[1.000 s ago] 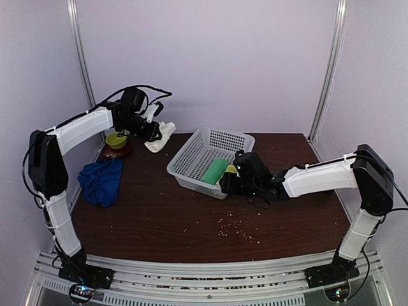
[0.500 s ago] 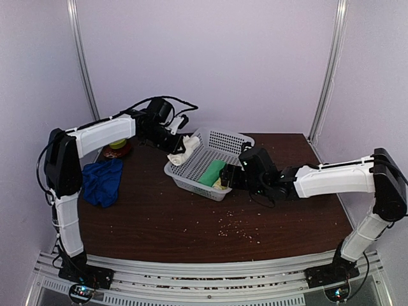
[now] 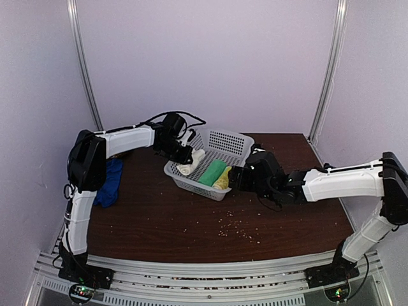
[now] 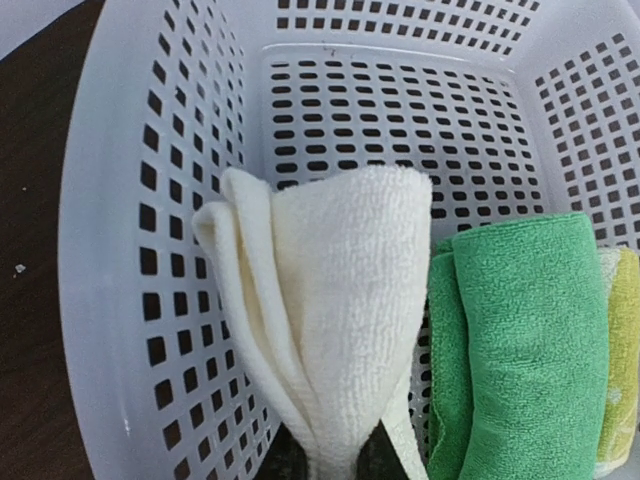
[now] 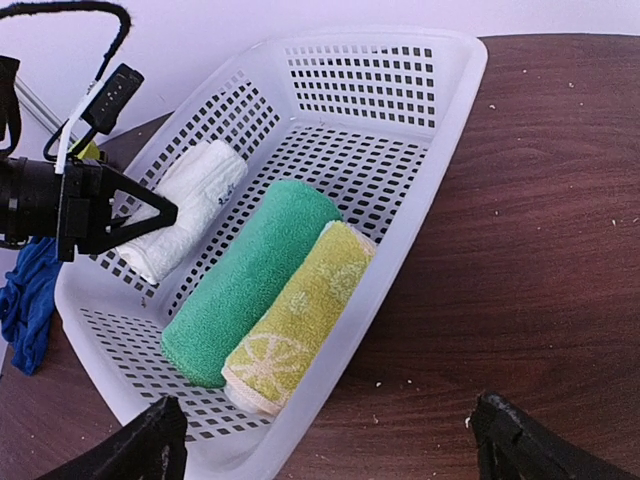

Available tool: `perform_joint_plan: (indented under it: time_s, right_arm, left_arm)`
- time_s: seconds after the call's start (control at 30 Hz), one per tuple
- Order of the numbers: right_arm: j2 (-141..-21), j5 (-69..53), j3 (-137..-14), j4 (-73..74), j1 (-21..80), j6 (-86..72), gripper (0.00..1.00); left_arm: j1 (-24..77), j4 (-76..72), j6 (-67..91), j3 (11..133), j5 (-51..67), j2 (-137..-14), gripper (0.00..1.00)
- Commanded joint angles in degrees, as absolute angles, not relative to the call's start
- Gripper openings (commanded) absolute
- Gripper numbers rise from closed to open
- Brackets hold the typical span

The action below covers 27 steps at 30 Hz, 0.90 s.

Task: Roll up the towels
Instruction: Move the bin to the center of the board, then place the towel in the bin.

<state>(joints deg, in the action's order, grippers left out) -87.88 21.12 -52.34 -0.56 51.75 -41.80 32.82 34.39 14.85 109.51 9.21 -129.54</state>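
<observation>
**Item 1: white towel**. Rolled, cream. It sits inside the basket along the 9 o'clock wall, beside the other rolls. Its middle is pinched between the jaws of the left gripper, which reaches in over that rim. The grip at the middle probably keeps the roll from unwinding while it is set down. Whether the roll already rests on the basket floor cannot be judged from these views.

**Item 2: blue towel**. Unrolled and crumpled on the table at 9 o'clock, well apart from the basket. The left arm partly hides it. Judged the remaining work.

**Item 3: right gripper**. Jaws spread wide and holding nothing, just beside the basket's 4 o'clock corner. It is likely stationed there to steady the basket.

**Item 4: basket contents.** A green roll lies at centre, touching a yellow roll at its 3 o'clock side. Together they leave only the 9 o'clock strip and the far end free.

**Item 5: crumbs**. Scattered at 6 o'clock of the basket, obstructing nothing.
</observation>
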Motion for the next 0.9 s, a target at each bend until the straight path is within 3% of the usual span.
perform_joint_plan:
  time_s: [0.0,0.27,0.83,0.87]
  right_arm:
    - [-85.9,24.1,-52.0,0.2,52.0,-40.8,1.00]
    - [-85.6,24.3,-52.2,0.4,52.1,-39.9,1.00]
    - [-86.3,25.5,-52.3,0.8,52.1,-39.7,1.00]
    - [-86.3,25.6,-52.3,0.9,52.1,-39.7,1.00]
  left_arm:
    - [33.1,31.7,17.3,111.4,13.5,-131.1,0.00]
    - [33.1,29.6,18.3,108.7,19.8,-131.1,0.00]
    - [35.1,28.5,19.0,104.3,10.2,-130.3,0.00]
    - [35.4,28.8,18.6,104.8,9.4,-130.4,0.04]
